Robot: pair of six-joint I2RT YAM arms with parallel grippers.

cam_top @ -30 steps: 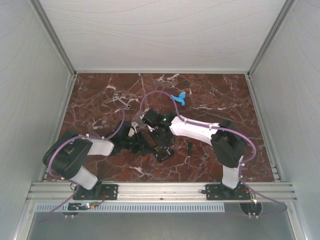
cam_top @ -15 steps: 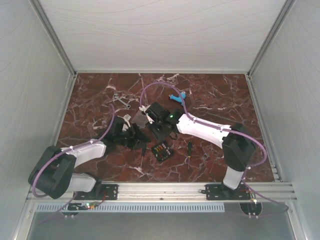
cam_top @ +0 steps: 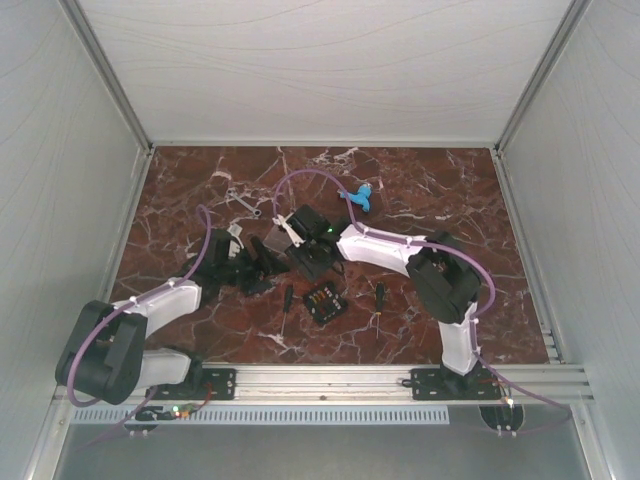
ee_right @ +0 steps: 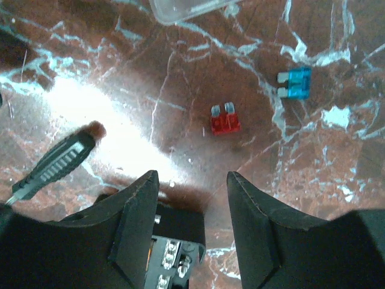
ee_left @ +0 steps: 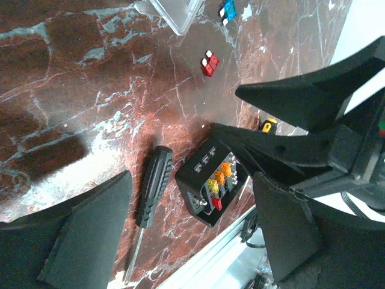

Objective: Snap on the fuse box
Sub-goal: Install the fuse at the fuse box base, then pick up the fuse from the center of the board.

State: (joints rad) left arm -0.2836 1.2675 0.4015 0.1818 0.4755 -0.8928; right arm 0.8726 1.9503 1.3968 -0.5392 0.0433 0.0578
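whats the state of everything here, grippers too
fuse box, uncovered, flat on the table, fuses in its slots
clear lid, off, lying apart from the box
left gripper, open, empty
right gripper, open, empty
red fuse, loose on the table
blue fuse, loose on the table
screwdriver, lying beside the box, untouched
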